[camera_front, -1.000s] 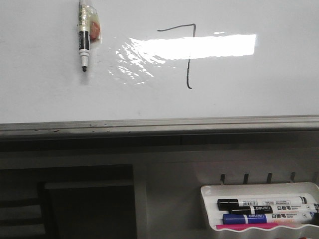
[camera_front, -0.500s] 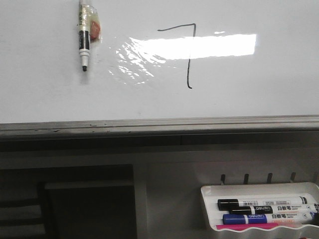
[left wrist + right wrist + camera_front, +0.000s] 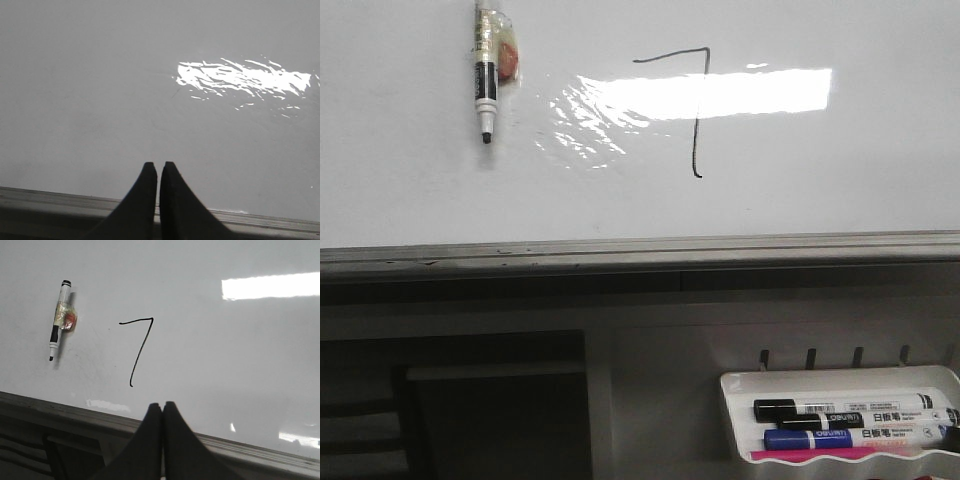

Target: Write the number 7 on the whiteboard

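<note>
Above the whiteboard's (image 3: 400, 200) bottom rail, the number 7 (image 3: 692, 110) stands complete; both clenched, empty end effectors, left (image 3: 158, 167) and right (image 3: 162, 407), could smear it by brushing the ink.

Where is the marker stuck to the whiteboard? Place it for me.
In the front view, the marker hangs tip-down at the upper left of the whiteboard, left of the number 7.
</note>
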Tool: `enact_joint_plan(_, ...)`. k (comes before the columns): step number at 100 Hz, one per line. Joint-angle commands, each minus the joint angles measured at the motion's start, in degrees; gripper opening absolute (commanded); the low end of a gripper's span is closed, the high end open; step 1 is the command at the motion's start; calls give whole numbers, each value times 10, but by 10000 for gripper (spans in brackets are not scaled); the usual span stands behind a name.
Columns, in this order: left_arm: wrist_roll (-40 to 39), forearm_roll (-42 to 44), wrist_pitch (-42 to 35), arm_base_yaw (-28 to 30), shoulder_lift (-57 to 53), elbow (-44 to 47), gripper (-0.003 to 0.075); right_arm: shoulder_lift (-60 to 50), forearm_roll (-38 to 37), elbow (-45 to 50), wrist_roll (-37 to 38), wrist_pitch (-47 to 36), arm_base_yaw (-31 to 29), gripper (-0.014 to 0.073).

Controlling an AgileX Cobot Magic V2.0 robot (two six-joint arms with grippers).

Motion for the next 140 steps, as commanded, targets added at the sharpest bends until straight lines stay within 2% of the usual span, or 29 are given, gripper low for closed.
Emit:
enact_joint_plan(1, 0, -5, -38, -13, -17, 21, -20, 6, 22, -15, -6, -10, -4, -64)
enact_joint_plan(30, -1, -5, -38, -33, -17, 21, -20, 6, 22, -15, -6, -10, -4, -64)
enact_joint_plan(97, -1, -5, -38, -33, -17, 20, -20, 6, 22, -15, -6, -10, -4, -64)
enact_joint_plan(114, -1, -5, -38, -33, -17, 20, -20, 6, 16, -15, -6, -66, -4, -64)
enact_joint_plan(119, -1, -5, -38, -33, -17, 20, -20, 6, -30, -15, 13, -82, -4, -64)
enact_joint_plan(123, -1, -5, -38, -33, -17, 20, -20, 6, -89, -16, 73, -96, -4, -64)
enact_joint_plan(126, -1, -5, -38, -33, -17, 20, -20, 6, -173, -16, 136, -106, -4, -64)
enact_joint_plan(129, -1, -5, -38, -33, -17, 20, -20, 6, -253, -16, 233, -112, -4, -64)
enact_joint_plan(130, -1, -5, -38, -33, -17, 20, -20, 6, -274, -16, 233, -113, -4, -64)
enact_joint_plan(131, -1, -5, -38, -33, -17, 20, -20, 6, -316, -16, 294, -114, -4, -64)
enact_joint_plan(136, -1, -5, -38, -33, -17, 20, -20, 6, -452, -16, 425, -122, -4, -64)
enact_joint_plan(140, -1, -5, -38, -33, -17, 20, -20, 6, -550, -15, 500, -129, -4, -64)
